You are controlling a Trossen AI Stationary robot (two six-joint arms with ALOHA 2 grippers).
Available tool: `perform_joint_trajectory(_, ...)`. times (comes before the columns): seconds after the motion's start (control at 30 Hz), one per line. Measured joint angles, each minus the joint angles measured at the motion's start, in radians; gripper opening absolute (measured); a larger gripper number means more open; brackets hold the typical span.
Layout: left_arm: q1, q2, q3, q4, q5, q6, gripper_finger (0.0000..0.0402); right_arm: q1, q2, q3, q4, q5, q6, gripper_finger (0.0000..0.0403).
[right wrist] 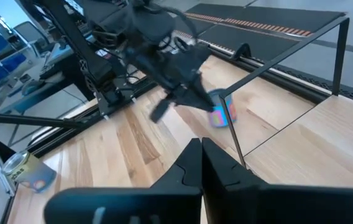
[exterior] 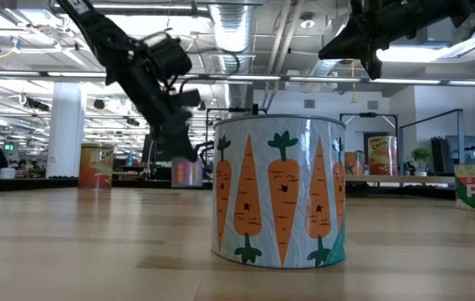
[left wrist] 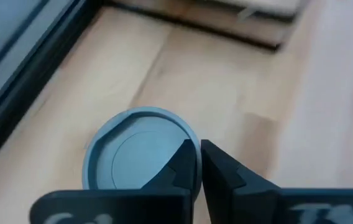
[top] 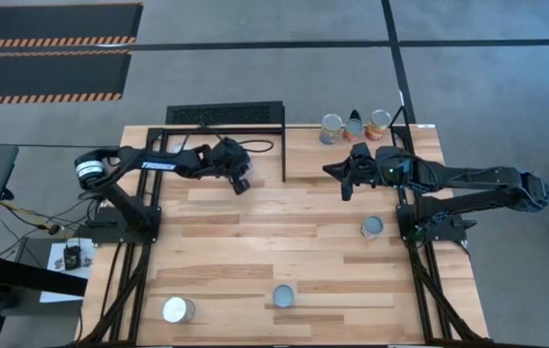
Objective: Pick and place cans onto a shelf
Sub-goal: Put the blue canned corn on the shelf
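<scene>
Although the left gripper (top: pixel 241 182) sits in plain sight just left of centre in the high view, the can beneath it is almost wholly covered there; the left wrist view shows that can (left wrist: pixel 140 148), its grey round top at lower centre, with the two fingertips (left wrist: pixel 189 163) pressed together over its rim and holding it. The right gripper (top: pixel 346 191), right of centre in the high view, hangs above the table with its fingers closed on nothing. In the right wrist view a can with a pink and blue label (right wrist: pixel 222 112) stands at centre, partly masked by the blurred left arm. Three cans (top: pixel 353 126) cluster at the table's upper right edge in the high view, too small to read. Another can (top: pixel 372 227) stands right of centre, one (top: pixel 284 296) at lower centre, and one (top: pixel 177 310) stands upright at lower left. The carrot-printed can (exterior: pixel 279 191) fills the middle of the low view, hiding what lies behind it. The shelf's black frame bars (top: pixel 283 145) stand at upper centre; its plank can be made out from above.
</scene>
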Motion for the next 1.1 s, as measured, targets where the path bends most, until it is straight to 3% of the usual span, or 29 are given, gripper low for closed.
perform_joint_trajectory(0.27,-0.194,-0.105,0.002,-0.060,0.057,-0.130,0.0001,0.000,0.000,0.000,-0.002,-0.004,-0.009,0.0013)
perform_joint_trajectory(0.6,-0.424,-0.099,0.002,-0.037,-0.147,-0.432,0.0000,0.002,0.000,0.000,-0.004,-0.005,-0.008,0.0013)
perform_joint_trajectory(0.83,-0.467,-0.099,0.002,-0.039,-0.181,-0.535,0.0000,0.012,0.000,0.000,-0.007,-0.015,-0.008,0.0013)
perform_joint_trajectory(1.1,-0.467,-0.099,0.002,-0.014,-0.194,-0.553,0.0000,0.024,0.000,0.000,-0.007,-0.030,-0.008,0.0013)
